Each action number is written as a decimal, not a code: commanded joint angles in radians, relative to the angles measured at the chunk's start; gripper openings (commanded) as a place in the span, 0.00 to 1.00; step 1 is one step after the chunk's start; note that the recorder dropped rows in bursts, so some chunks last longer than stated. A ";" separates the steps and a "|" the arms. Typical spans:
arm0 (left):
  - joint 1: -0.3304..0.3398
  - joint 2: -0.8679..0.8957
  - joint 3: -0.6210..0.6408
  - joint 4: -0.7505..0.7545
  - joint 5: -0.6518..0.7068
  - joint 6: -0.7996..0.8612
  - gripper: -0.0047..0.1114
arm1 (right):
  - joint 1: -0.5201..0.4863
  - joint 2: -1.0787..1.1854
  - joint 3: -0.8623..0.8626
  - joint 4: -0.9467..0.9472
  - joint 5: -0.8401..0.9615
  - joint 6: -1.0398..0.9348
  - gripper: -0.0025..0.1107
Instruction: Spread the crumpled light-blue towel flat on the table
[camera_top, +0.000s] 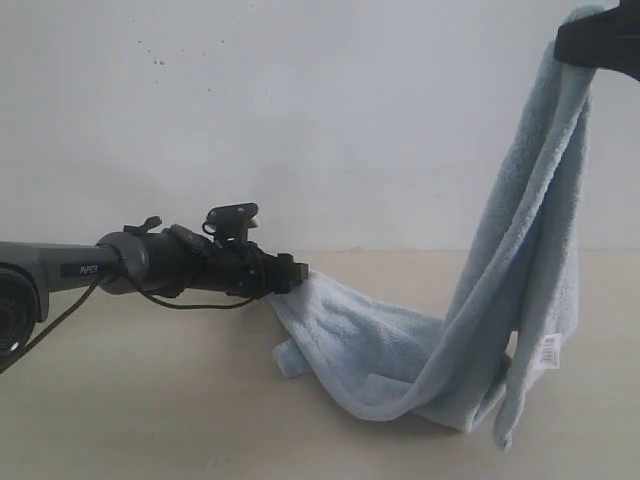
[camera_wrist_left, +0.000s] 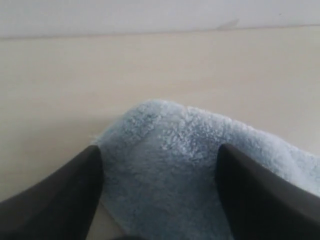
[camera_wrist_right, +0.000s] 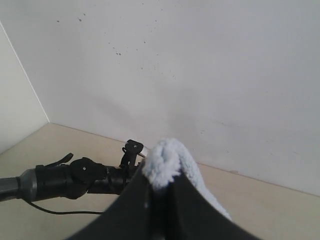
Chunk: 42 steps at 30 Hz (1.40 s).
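Towel (camera_top: 370, 350) soft, floppy, sags lots; grab at corners. Left gripper (camera_top: 298, 276) closing on low edge, right gripper (camera_top: 580, 42) clamping top.

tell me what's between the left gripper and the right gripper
Only the pale light-blue terry-cloth towel: in the exterior view it hangs from the right gripper, sags to the beige table, and reaches the left gripper.

This is looking like a bare robotics lab: a smooth pale beige table (camera_top: 120, 420) is meeting a plain white, dark-specked wall (camera_top: 300, 100), and a black cabled robot arm (camera_top: 160, 262) is hanging over it.
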 joint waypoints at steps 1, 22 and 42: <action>0.001 -0.002 -0.008 0.031 -0.032 0.005 0.58 | 0.003 -0.003 -0.001 0.005 -0.002 -0.004 0.05; 0.057 -0.194 -0.008 0.498 0.343 -0.297 0.07 | 0.000 -0.016 0.002 0.005 0.019 -0.037 0.05; 0.196 -0.987 0.349 0.712 0.681 -0.473 0.07 | 0.000 -0.018 0.251 0.005 0.091 -0.270 0.05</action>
